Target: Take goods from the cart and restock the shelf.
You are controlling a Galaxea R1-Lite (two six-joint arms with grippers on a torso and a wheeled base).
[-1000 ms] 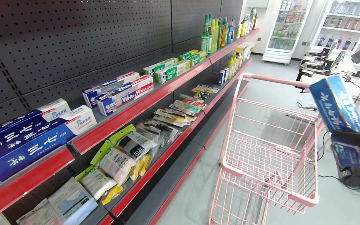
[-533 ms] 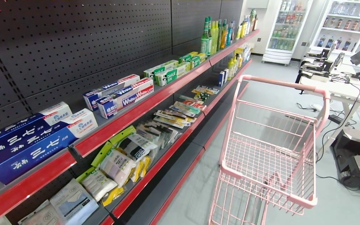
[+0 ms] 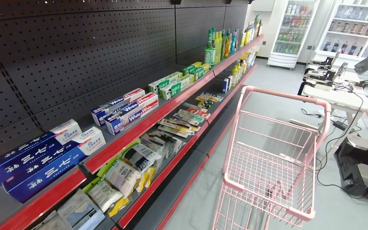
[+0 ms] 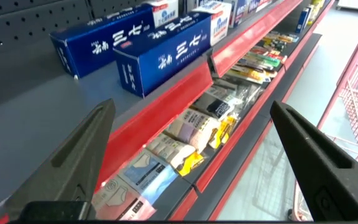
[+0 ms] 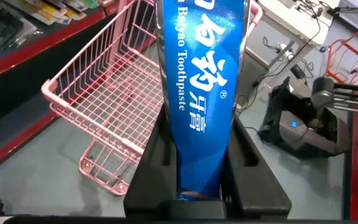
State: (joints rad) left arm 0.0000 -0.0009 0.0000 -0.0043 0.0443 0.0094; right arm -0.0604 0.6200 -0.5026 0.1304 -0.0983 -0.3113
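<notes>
My right gripper [image 5: 199, 168] is shut on a blue toothpaste box [image 5: 197, 87], held upright above the floor beside the pink cart [image 5: 114, 106]. In the head view the cart [image 3: 232, 187] stands to the right of the shelf, its basket bare. On the top shelf [image 3: 145, 123] lie two matching blue toothpaste boxes [image 3: 43, 163] at the near left end. My left gripper [image 4: 191, 106] is open with nothing between its fingers, in front of the shelf's red edge just below those blue boxes [image 4: 166, 53].
Along the top shelf lie white-and-blue boxes [image 3: 129, 110], green boxes [image 3: 171, 84] and bottles [image 3: 219, 41]. Packets [image 3: 126, 172] fill the lower shelf. Bare grey shelf surface [image 4: 36, 118] lies beside the blue boxes. A white desk [image 3: 337, 95] stands behind the cart.
The head camera has tilted, shifting the whole picture downward. The right gripper with the blue box, at the head view's right edge a second ago, has left that view.
</notes>
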